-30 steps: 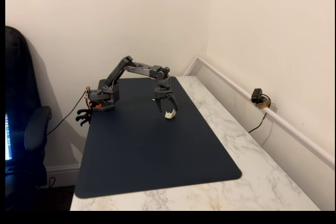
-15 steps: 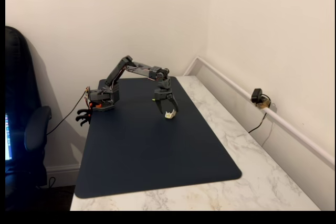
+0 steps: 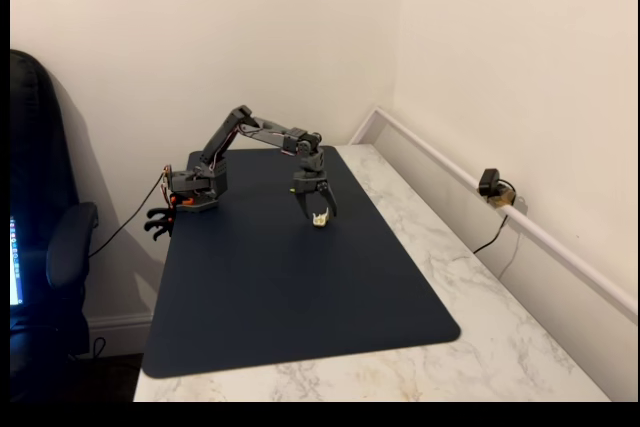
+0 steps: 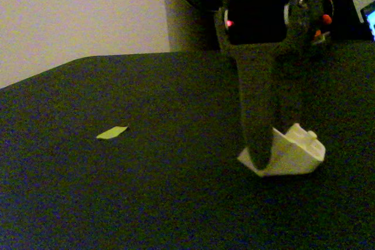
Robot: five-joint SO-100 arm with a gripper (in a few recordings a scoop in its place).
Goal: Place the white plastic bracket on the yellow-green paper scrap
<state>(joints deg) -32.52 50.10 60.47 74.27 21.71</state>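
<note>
Dark blue mat (image 3: pixel 300 287) over a marble table (image 3: pixel 480 347), cream walls all round. My gripper (image 3: pixel 317 215) points straight down at the mat's far side, fingers (image 4: pixel 261 115) apart around the white plastic bracket (image 4: pixel 293 151), which sits on the mat between them; I don't have it clamped yet. Off to the left in a fixed view lies the yellow-green paper scrap (image 4: pixel 112 132), flat on the mat, well apart from the bracket.
</note>
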